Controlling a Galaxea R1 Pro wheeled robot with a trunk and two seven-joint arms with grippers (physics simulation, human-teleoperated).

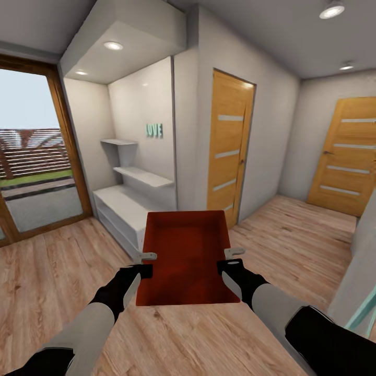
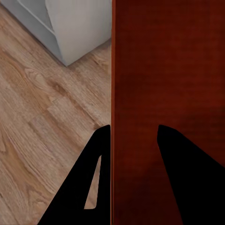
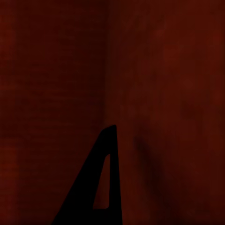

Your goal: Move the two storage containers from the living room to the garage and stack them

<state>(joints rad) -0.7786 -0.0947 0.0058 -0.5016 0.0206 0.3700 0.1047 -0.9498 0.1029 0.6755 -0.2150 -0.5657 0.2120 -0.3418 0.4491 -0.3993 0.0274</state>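
Left gripper (image 1: 148, 263) and right gripper (image 1: 230, 258) each clamp the storage container's (image 1: 187, 256) side walls.

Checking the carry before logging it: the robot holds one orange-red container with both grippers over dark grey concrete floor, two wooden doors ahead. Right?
Not quite. The floor under the container is light wood plank, not concrete, as the head view shows. The rest holds: left gripper and right gripper hold its side walls, and two wooden doors stand ahead.
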